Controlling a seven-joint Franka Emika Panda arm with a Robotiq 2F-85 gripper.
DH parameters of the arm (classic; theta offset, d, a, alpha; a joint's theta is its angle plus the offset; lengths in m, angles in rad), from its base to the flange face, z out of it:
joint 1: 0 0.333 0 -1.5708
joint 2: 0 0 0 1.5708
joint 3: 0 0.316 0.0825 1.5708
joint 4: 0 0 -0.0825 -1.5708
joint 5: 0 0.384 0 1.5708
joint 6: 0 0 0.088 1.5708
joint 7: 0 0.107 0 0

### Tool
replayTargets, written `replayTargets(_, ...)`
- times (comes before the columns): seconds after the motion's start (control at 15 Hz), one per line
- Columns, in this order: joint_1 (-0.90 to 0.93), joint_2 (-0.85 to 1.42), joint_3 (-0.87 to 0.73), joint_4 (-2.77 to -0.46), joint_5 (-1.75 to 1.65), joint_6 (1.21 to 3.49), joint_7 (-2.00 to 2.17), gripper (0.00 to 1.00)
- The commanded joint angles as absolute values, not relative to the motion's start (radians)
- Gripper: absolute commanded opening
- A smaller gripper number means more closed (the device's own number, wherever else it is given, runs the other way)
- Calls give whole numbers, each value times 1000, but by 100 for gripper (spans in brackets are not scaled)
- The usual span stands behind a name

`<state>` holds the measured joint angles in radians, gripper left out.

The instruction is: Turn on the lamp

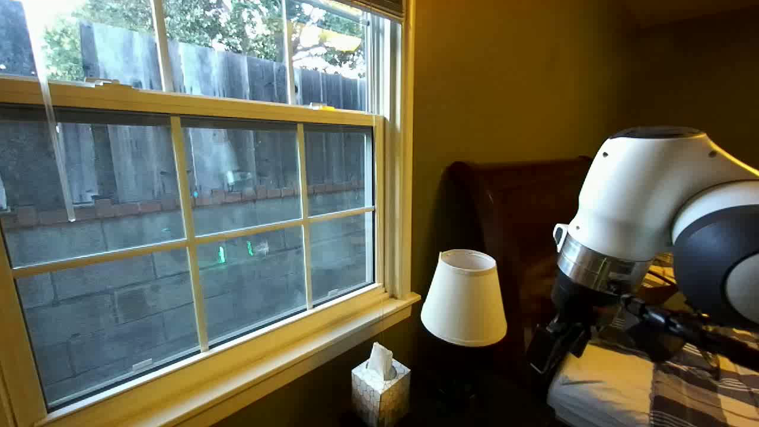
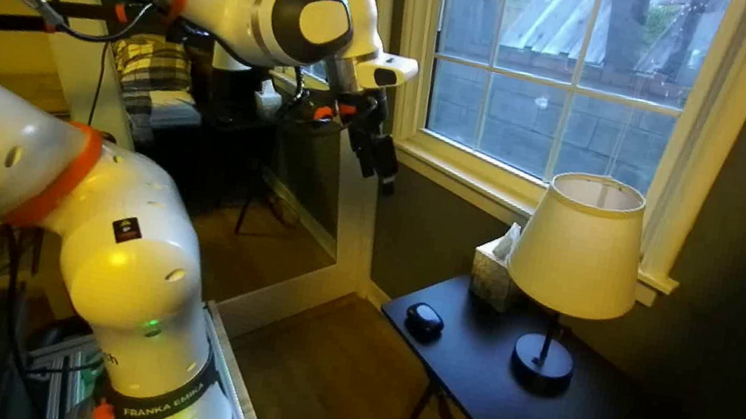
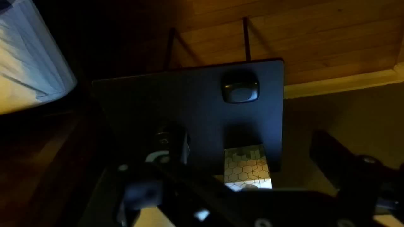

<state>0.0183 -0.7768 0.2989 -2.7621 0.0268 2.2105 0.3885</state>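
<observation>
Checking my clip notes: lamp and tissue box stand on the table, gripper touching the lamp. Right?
Not quite: the gripper hangs apart from the lamp, as an exterior view shows. The lamp and tissue box do stand on the table.

From my station I read the lamp shade (image 2: 576, 257) as smooth, matt cloth and the lamp base (image 2: 542, 362) as faintly shiny metal. In an exterior view I see a smooth, satiny surface (image 2: 487, 391) with a glossy, plastic-looking black object (image 2: 426, 319) at its left and, on the far side, paper tissue (image 2: 508, 241) in a card-like box (image 2: 490, 276). The wrist view gives me wooden floorboards (image 3: 315, 37).
</observation>
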Motion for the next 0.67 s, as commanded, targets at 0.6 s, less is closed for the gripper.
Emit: replayTargets(0.6, 30, -765, 286, -2780, 15, 2207, 397, 100)
